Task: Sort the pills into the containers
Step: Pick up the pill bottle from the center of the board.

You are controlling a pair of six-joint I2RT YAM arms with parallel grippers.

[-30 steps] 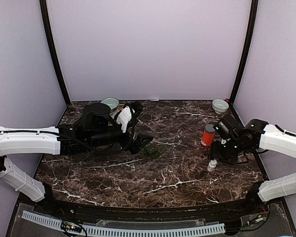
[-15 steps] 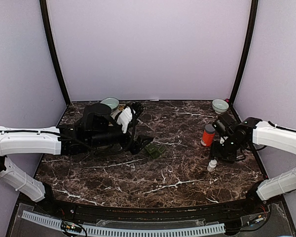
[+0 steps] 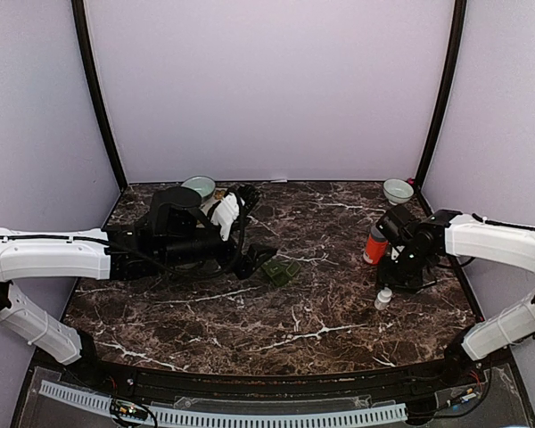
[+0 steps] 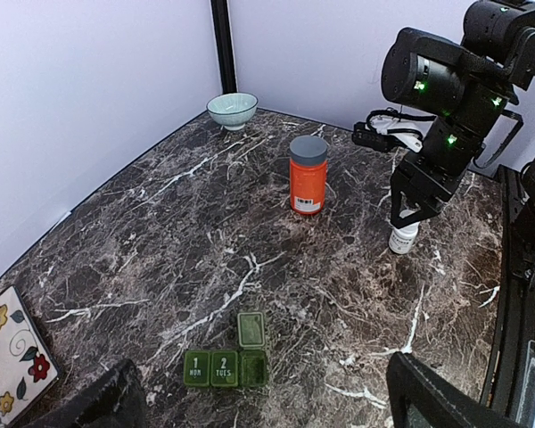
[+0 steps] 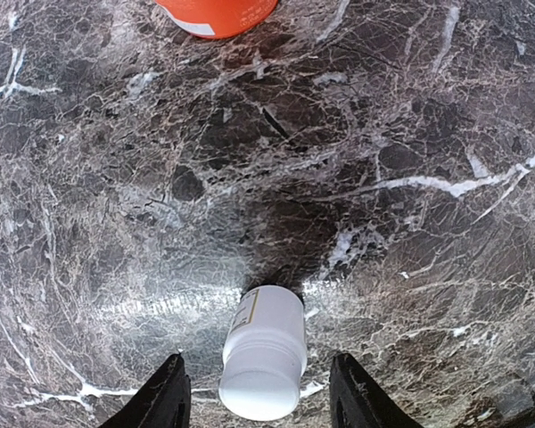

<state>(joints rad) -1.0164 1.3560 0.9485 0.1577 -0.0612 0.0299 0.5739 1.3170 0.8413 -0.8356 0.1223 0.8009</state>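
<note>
On the marble table (image 3: pixel 250 321), right gripper (image 5: pixel 259 379) spread astride white bottle (image 5: pixel 266 334), not touching, left gripper (image 4: pixel 267 397) wide apart near green organizer (image 4: pixel 227 366), orange bottle (image 4: pixel 308 176) upright.

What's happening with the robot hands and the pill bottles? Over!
Right gripper open, straddling upright white bottle, not touching. Left gripper open, empty, near green pill organizer. Orange bottle stands apart; nothing blocking.

Small bottle (image 3: pixel 384 297) before tall bottle (image 3: pixel 375 243) (apart, it seems)
</note>
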